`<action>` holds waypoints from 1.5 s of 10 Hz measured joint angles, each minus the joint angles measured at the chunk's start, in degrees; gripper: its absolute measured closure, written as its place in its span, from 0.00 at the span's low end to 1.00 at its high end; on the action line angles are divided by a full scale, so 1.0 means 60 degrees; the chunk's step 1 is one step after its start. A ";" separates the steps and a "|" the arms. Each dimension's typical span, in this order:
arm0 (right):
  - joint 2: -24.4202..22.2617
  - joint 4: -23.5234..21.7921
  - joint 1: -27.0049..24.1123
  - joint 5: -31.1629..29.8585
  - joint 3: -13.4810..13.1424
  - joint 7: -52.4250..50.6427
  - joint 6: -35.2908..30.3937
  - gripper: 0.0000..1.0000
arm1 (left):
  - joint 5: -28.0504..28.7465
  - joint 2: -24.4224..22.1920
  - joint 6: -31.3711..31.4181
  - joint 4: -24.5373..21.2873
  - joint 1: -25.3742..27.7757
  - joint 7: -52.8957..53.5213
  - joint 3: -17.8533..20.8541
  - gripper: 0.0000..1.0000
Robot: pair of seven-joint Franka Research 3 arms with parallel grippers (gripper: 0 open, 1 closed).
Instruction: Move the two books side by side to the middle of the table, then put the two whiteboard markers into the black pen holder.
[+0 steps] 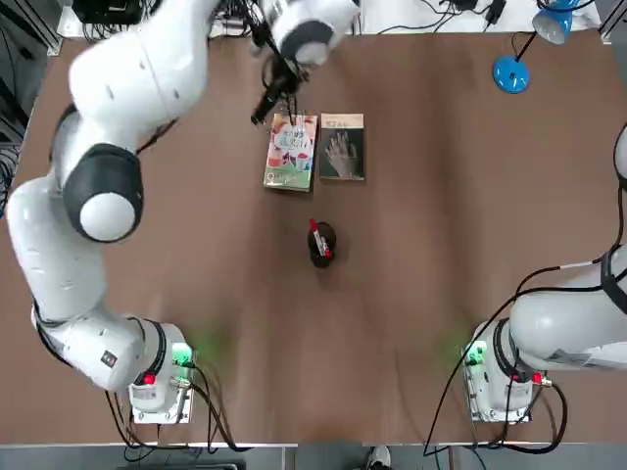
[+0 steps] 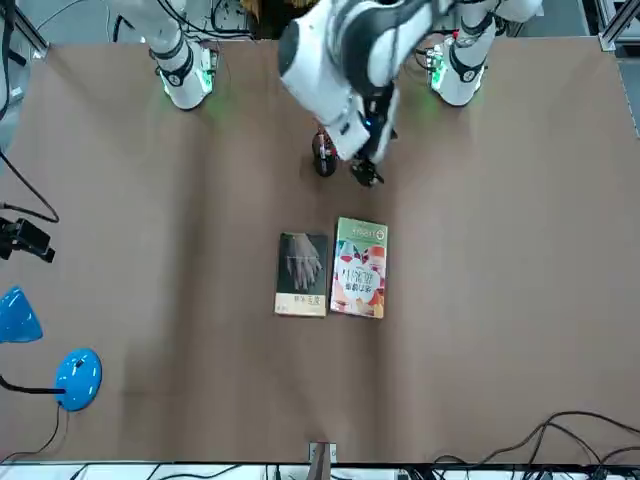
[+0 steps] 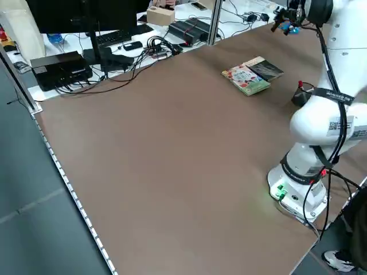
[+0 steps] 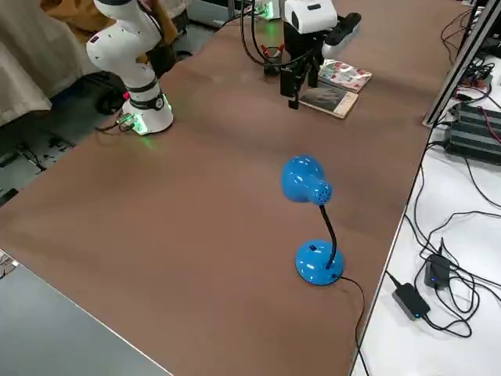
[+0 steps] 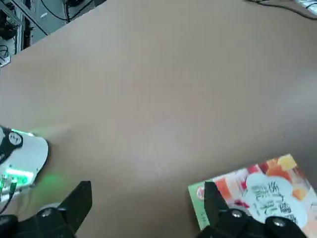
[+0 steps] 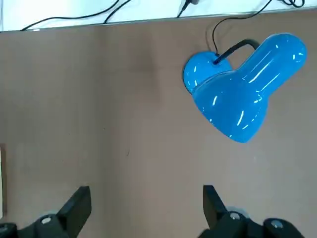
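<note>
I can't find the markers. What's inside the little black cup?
The black pen holder has red-ended whiteboard markers sticking out of its top. Their lower parts are hidden inside, so whether it is one or two cannot be told.

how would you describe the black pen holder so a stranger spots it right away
Start from the brown table and find the two books lying side by side near its middle, the colourful book and the dark grey book. Just toward the robot's side of them stands the black pen holder. It is the only small round black cup, with red-ended whiteboard markers sticking out.
</note>
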 joint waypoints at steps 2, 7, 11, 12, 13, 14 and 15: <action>-0.0020 0.0120 -0.0014 0.0000 -0.0030 0.0000 -0.0659 0.00 | -0.0016 -0.0519 0.0574 -0.0333 0.0824 0.1220 -0.0065 0.00; -0.0099 0.0430 0.0010 -0.0002 0.0004 -0.0003 -0.0868 0.00 | -0.1408 -0.2322 0.1935 -0.1304 0.3118 0.5478 0.0328 0.00; -0.0110 0.0630 0.0010 -0.0008 -0.0004 -0.0003 -0.0869 0.00 | -0.3204 -0.3831 0.3492 -0.2503 0.3163 0.9144 0.2814 0.00; -0.0114 0.0639 0.0010 -0.0009 -0.0005 -0.0003 -0.0869 0.00 | -0.3575 -0.4256 0.3669 -0.2838 0.3163 1.0120 0.3346 0.00; -0.0120 0.0653 0.0008 -0.0010 -0.0014 -0.0003 -0.0869 0.00 | -0.3891 -0.4626 0.3807 -0.3085 0.3173 1.1125 0.3880 0.00; -0.0136 0.0665 0.0003 -0.0011 -0.0029 -0.0003 -0.0869 0.00 | -0.4196 -0.4927 0.3900 -0.3249 0.3185 1.2140 0.4429 0.00; -0.0170 0.0693 -0.0005 -0.0011 -0.0046 -0.0003 -0.0870 0.00 | -0.4494 -0.5133 0.3945 -0.3343 0.3199 1.3211 0.5004 0.00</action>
